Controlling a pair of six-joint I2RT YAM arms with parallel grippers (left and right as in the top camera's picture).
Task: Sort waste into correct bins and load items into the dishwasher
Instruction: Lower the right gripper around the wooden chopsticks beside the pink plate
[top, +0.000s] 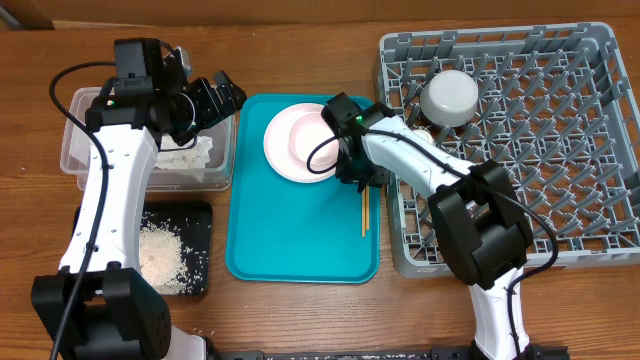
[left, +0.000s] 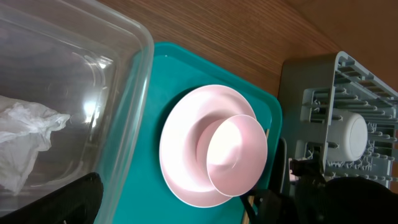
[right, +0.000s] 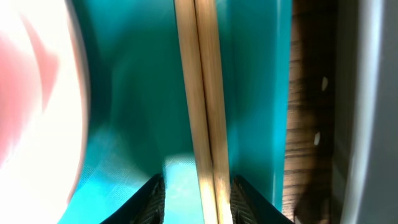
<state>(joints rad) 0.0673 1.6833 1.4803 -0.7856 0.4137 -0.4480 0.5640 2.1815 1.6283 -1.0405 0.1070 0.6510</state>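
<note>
ok so we're looking at the right claw (right: 199, 202) going down over the two thin wooden chopsticks (right: 202, 106), which are lying side by side along the right edge of the big teal plastic serving tray (top: 290, 240). The fingers are sitting partly spread, one on each side of the pair. There's a visible gap on one side, so we're calling it straddling and not pinching yet. Coming straight down like that makes sense to us, since both sticks are so flat on the tray that closing across them looks like the only way to lift both at once.

The left claw (top: 218, 98) is spread wide with nothing in it, hanging over the clear rectangular plastic tub (top: 75, 150), where the crumpled white tissue (left: 25, 137) is lying. The loose white rice grains (top: 160, 255) are sitting in the shallow black plastic tray (top: 200, 215) on the wooden counter (top: 300, 320), so the sorting seems mostly handled.

The round pink plate (top: 285, 150) is on the teal tray with the pink bowl (left: 236, 155) on top of it, both waiting. The large grey plastic dish rack (top: 600, 150) is holding one pale rounded vessel (top: 450, 95), and we're guessing the chopsticks are heading there next
</note>
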